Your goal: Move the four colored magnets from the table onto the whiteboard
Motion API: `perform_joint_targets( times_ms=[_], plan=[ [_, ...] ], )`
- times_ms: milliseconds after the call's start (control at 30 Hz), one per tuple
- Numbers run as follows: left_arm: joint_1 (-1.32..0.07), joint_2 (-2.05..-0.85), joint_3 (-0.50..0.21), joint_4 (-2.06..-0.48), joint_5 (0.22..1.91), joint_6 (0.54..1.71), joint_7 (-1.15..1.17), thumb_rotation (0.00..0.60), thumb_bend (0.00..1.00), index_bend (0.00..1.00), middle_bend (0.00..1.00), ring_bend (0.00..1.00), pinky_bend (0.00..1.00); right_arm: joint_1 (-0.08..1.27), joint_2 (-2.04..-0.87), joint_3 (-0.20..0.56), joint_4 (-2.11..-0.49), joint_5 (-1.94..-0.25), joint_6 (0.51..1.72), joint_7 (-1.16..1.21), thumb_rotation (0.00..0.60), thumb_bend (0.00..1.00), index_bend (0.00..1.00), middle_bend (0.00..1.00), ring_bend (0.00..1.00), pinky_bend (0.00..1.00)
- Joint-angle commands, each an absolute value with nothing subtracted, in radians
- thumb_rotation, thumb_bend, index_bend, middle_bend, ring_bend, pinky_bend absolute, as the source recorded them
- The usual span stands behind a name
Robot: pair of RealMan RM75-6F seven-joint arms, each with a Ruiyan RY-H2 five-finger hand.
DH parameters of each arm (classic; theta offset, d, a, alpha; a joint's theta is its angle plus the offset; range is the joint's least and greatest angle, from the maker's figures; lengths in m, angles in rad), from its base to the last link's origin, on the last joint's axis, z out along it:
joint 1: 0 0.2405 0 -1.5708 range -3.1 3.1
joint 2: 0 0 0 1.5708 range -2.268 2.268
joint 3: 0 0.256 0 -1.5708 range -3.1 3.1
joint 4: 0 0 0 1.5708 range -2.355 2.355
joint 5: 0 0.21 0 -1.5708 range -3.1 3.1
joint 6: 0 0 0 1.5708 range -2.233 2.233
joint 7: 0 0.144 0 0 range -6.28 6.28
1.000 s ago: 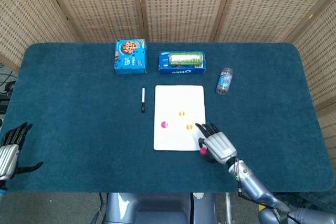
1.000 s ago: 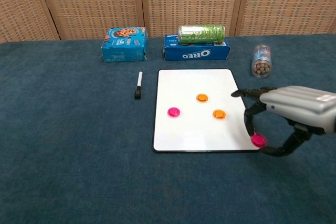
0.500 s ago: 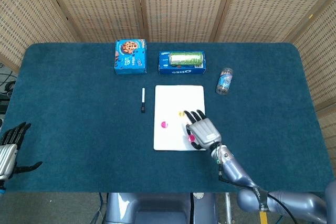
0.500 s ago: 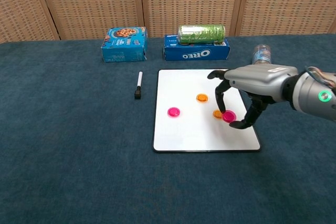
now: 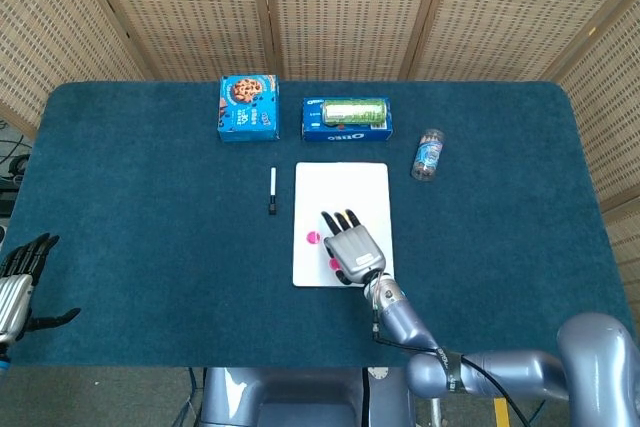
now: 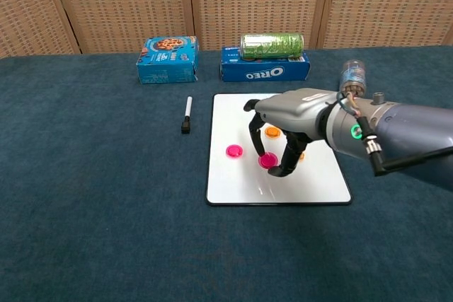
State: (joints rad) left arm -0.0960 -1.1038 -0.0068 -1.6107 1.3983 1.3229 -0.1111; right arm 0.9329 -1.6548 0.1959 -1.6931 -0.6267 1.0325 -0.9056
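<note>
Chest view | right hand [image 6: 283,129] pinches pink magnet [image 6: 267,160] over whiteboard [image 6: 311,183] middle | left hand [image 5: 22,282] out of view | box [image 6: 263,72] reads OREO

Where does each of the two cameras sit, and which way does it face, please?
Head view: high above the near table edge, looking steeply down on the whiteboard; shows the right hand, its forearm, and the left hand at the left edge.
Chest view: low at the near edge, looking forward across the table to the wicker screen; shows only the right hand and forearm.
Shared: whiteboard, right hand holding a pink magnet, marker, Oreo box.
</note>
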Motion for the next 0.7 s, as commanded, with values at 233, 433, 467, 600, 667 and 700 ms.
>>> perform_joint_targets(
  times_ms=[233,433,467,600,667,700],
  plan=[
    [-0.099,-1.105,-0.007,-1.609,1.397,1.318,-0.114,0.6,0.0,0.0,0.0,0.0,0.0,0.964,-1.688,0.175,-1.655,-0.601,1.053,-0.914,0.6,0.36,0.52,0.0,0.0,0.01],
    [-0.1,-1.105,-0.008,-1.611,1.395,1.316,-0.11,0.6,0.0,0.0,0.0,0.0,0.0,0.982,-1.718,0.172,-1.619,-0.564,1.064,-0.925,0.6,0.36,0.52,0.0,0.0,0.01],
    [-0.1,-1.105,-0.008,-1.611,1.394,1.316,-0.109,0.6,0.0,0.0,0.0,0.0,0.0,0.985,-1.722,0.173,-1.615,-0.558,1.065,-0.926,0.6,0.36,0.52,0.0,0.0,0.01],
    [-0.1,-1.105,-0.008,-1.609,1.392,1.314,-0.111,0.6,0.0,0.0,0.0,0.0,0.0,0.996,-1.735,0.172,-1.598,-0.54,1.07,-0.934,0.6,0.36,0.52,0.0,0.0,0.01],
    [-0.1,-1.105,-0.008,-1.608,1.391,1.312,-0.114,0.6,0.0,0.0,0.0,0.0,0.0,1.0,-1.741,0.172,-1.593,-0.532,1.072,-0.935,0.6,0.36,0.52,0.0,0.0,0.01],
    [-0.101,-1.105,-0.008,-1.607,1.391,1.312,-0.115,0.6,0.0,0.0,0.0,0.0,0.0,1.002,-1.744,0.173,-1.591,-0.529,1.073,-0.935,0.6,0.36,0.52,0.0,0.0,0.01]
  ],
)
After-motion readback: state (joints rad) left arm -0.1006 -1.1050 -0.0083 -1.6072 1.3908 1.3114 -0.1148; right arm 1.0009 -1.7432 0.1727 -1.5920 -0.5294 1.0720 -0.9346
